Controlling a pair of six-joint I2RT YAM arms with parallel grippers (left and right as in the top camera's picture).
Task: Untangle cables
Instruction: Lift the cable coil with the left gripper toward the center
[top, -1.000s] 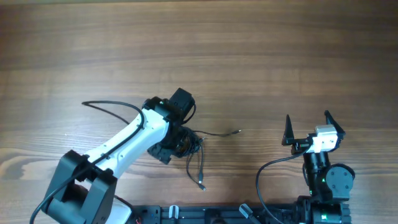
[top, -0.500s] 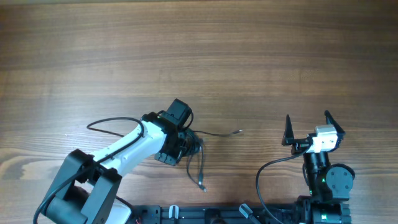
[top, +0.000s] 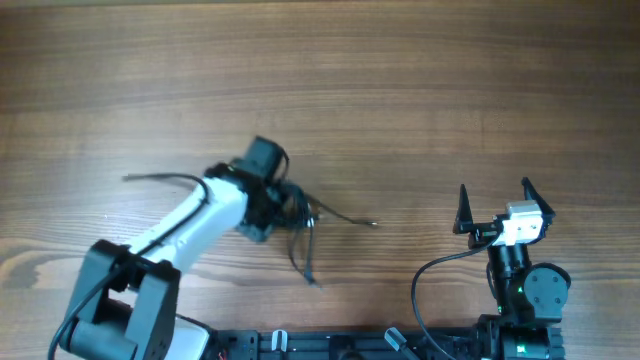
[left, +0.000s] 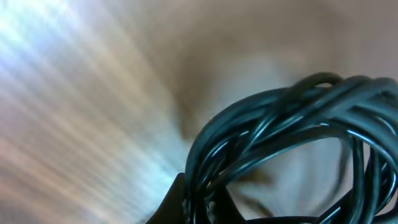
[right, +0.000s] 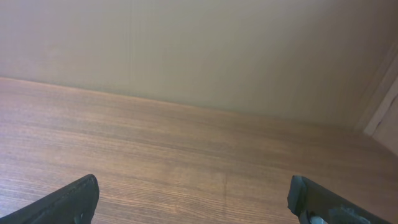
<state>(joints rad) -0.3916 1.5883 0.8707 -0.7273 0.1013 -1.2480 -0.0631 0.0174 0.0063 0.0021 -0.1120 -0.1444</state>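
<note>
Left tool (top: 289, 211) pinches the cables (left: 298, 102) as one bundle; pulling could tighten the tangle; right tool (top: 495, 189) stands spread.

Overhead: the left gripper (top: 287, 208) points down, so its fingers are hidden. Part of the cables (top: 303, 218) is covered as well. The plugs on the two loose ends are too small to make out.

Left wrist view: blurred behind the cables. The table (left: 74, 93) shows as streaks. The cables run off the right and bottom edges, and the strands cannot be counted. Two dark fingers are cropped at the bottom edge.

Right wrist view: the right gripper (right: 199, 200) is cut off by the bottom edge, and only two fingertips (right: 76, 198) show.
</note>
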